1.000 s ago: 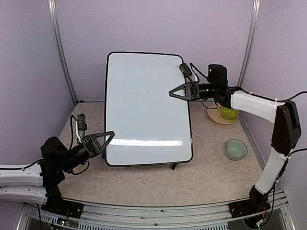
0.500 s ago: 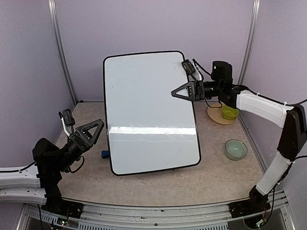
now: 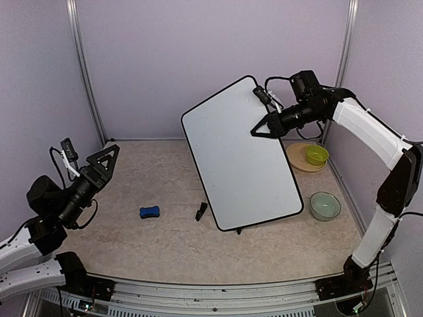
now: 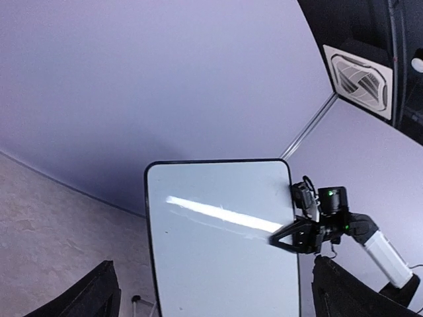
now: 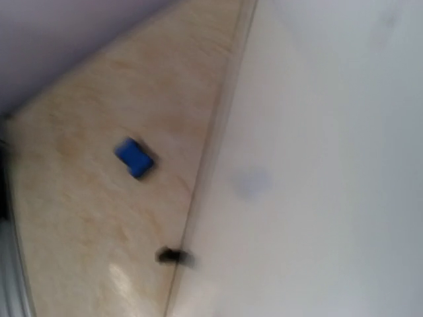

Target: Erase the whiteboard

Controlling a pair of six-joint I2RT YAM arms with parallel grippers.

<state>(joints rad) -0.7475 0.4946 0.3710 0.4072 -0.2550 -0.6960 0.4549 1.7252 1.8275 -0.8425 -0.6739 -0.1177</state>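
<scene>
Currently, the whiteboard (image 3: 241, 158) is held tilted over the right half of the table (image 3: 158, 244), its upper right edge clamped between the jaws of the right gripper (image 3: 261, 129). The right arm is stretched high and bent inward from the right edge. The left gripper (image 3: 106, 158) is seen near the left edge, pointed upward, jaws spread wide apart.

Spotting blue eraser block (image 3: 149, 212) on beige table (image 3: 165, 254), left of centre; small black piece (image 3: 200, 211) near, to its right. By right edge, lime bowl (image 3: 316, 154) on tan plate (image 3: 295, 163); nearer front, pale green bowl (image 3: 325, 205).
</scene>
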